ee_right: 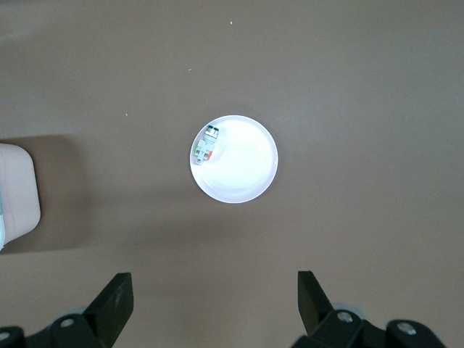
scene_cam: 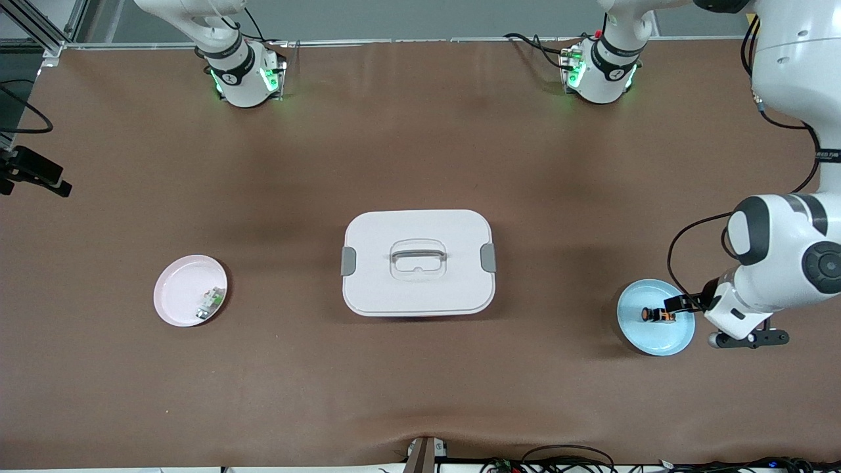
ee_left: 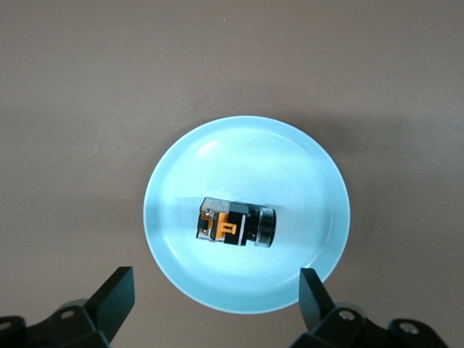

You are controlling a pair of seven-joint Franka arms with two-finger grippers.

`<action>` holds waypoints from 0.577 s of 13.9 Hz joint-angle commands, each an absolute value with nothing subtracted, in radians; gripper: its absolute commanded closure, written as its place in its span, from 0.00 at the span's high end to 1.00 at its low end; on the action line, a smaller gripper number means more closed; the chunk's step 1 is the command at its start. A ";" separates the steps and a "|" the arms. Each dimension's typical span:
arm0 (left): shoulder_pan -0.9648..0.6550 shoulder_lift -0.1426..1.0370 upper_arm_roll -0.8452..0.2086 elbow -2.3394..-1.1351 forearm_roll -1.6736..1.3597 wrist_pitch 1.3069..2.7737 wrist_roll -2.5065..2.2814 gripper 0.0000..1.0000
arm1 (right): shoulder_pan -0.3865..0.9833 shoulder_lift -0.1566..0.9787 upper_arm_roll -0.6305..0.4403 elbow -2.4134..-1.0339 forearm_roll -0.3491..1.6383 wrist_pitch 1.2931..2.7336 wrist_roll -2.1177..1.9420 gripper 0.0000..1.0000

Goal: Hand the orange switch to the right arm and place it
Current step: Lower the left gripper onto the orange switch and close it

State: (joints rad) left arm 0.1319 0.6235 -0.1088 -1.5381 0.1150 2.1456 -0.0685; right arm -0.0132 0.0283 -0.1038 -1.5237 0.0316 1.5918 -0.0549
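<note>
Brown matting covers the desk (scene_cam: pixel 420 131), and a white lidded container (scene_cam: pixel 418 262) with grey side latches and a clear handle sits at its middle, the landmark for everything else. Toward the left arm's end of the desk from the container lies a pale blue plate (scene_cam: pixel 657 338). On that plate rests the orange switch (scene_cam: pixel 657 315), lying on its side, its black barrel and orange-marked body touching the plate's floor near the centre.

Over the blue plate hangs the left gripper (ee_left: pixel 217 293), its fingers (ee_left: pixel 116 301) spread wide apart with the switch between them in the left wrist view but untouched by either one. From the front, the left arm (scene_cam: pixel 782 263) bends down at the desk's edge just beside the plate.

Toward the right arm's end of the desk from the container sits a pink plate (scene_cam: pixel 174 289) carrying a small green-white part (scene_cam: pixel 210 303) near its rim. High up and to one side of that pink plate is the right gripper (ee_right: pixel 214 297), its fingers (ee_right: pixel 116 301) also wide apart and holding nothing. Only the gripper of the right arm (scene_cam: pixel 230 59) shows in the front view.
</note>
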 commanded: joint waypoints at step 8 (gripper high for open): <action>0.138 0.725 -0.107 -1.535 0.133 2.244 0.063 1.00 | -0.021 0.038 -0.098 -1.499 0.029 1.575 -0.066 1.00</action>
